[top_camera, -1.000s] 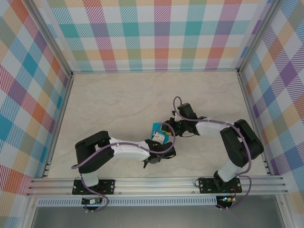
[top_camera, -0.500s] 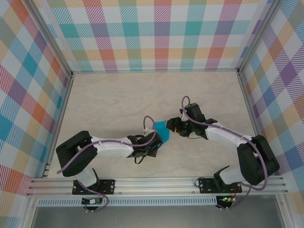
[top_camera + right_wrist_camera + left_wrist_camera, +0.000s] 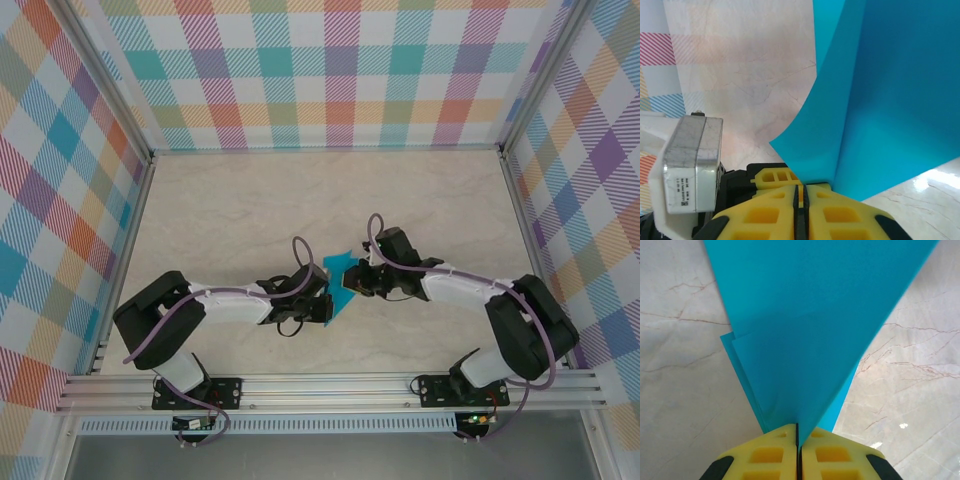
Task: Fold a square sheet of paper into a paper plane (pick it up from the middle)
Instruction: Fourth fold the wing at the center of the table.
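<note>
Right gripper still closing, left gripper pinched tight on the folded teal paper point(image 3: 815, 330), held over the worktop point(image 3: 250, 210) — if they pull apart or twist unevenly, it likely tears or the crease skews.

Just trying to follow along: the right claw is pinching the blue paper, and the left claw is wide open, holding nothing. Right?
Not quite. The left gripper is shut, not open: the left wrist view shows it closed on the blue paper. The right gripper isn't pinching the paper yet.
</note>
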{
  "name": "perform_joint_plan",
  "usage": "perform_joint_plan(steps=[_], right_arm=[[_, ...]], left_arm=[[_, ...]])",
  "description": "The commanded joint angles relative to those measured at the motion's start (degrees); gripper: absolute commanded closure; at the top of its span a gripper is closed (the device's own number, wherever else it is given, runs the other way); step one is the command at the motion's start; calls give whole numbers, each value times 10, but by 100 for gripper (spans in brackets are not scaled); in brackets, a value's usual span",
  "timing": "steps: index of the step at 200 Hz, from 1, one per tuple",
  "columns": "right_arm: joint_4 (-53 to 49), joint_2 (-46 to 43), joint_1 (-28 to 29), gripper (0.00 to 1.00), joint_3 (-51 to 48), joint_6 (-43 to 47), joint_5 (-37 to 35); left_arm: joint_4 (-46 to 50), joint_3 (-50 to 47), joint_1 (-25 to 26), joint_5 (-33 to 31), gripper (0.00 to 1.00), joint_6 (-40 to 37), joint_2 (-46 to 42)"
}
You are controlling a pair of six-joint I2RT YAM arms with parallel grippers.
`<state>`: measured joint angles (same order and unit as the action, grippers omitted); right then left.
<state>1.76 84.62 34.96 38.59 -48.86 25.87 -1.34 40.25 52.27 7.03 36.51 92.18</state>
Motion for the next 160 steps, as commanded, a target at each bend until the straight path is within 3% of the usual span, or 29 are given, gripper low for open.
perform_joint_plan(steps=[1, 90, 160], right_arm=[[58, 24, 8, 89, -2, -22, 23], [136, 91, 10, 90, 10, -67, 39], [120, 108, 10, 91, 15, -64, 19]], left_arm=[[-35, -28, -19, 57, 92, 14, 10], [-68, -48, -57, 128, 92, 33, 26], [-65, -64, -64, 108, 83, 43, -13]])
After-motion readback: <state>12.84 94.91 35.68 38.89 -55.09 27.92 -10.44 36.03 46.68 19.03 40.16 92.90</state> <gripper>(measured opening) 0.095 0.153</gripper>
